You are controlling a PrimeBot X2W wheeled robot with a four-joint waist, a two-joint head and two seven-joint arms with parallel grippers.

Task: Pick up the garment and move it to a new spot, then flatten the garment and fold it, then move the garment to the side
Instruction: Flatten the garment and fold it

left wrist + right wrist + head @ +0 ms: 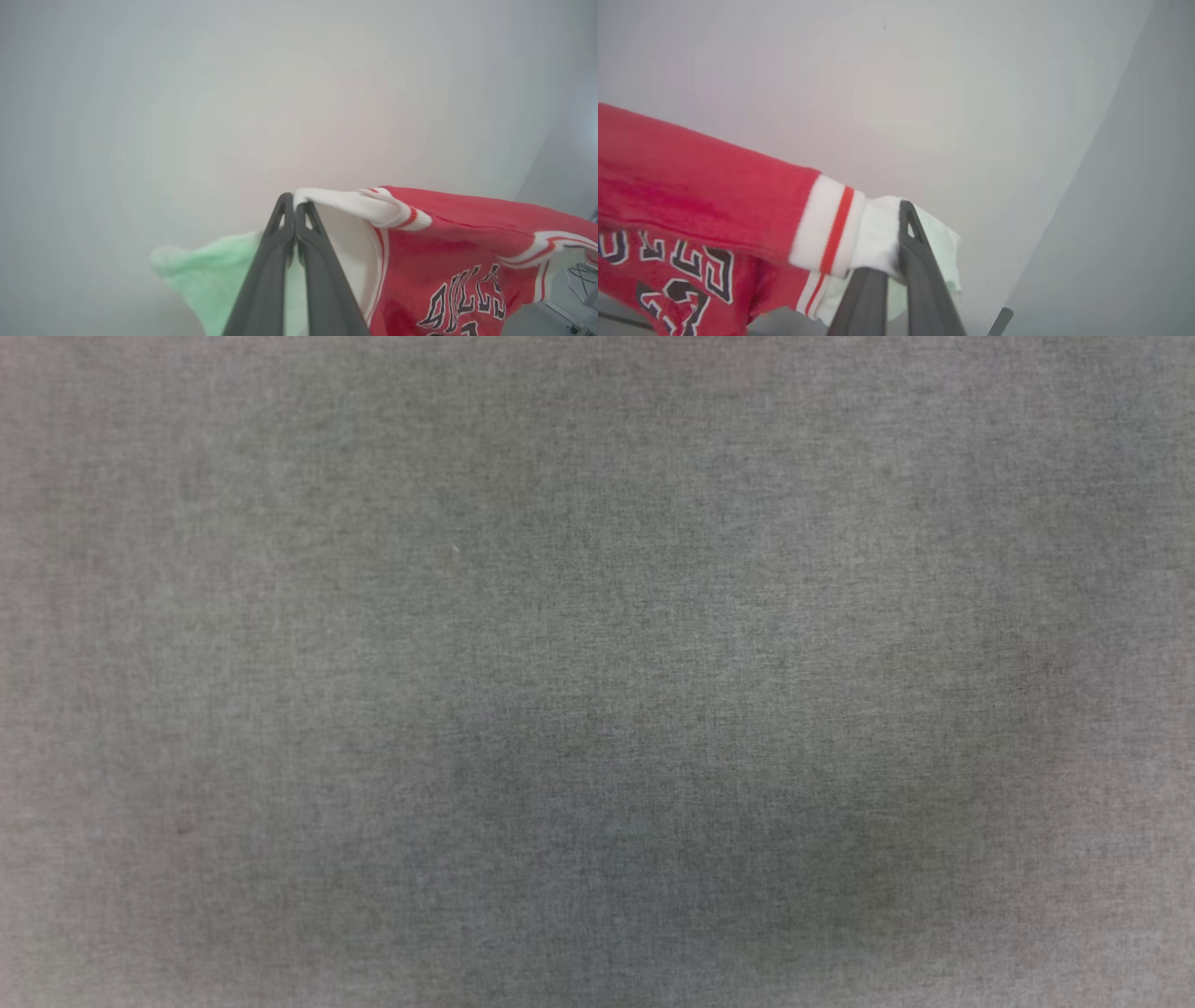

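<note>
The garment (458,242) is a red jersey with white sleeves, striped trim and black white-outlined lettering, and it hangs stretched in the air. My left gripper (294,198) is shut on the edge of one white sleeve (345,200), fingers pressed together. In the right wrist view the garment (691,186) runs off to the left, part of its number showing at the bottom. My right gripper (896,214) is shut on the other white sleeve (878,233), which wraps over one finger and hides its tip.
A grey woven surface (597,672) shows blurred and close in the head view. Pale green-tinted cloth (205,275) hangs left of my left fingers. Behind the garment is a plain pale wall (924,93), and cables and a stand (579,280) sit at the far right.
</note>
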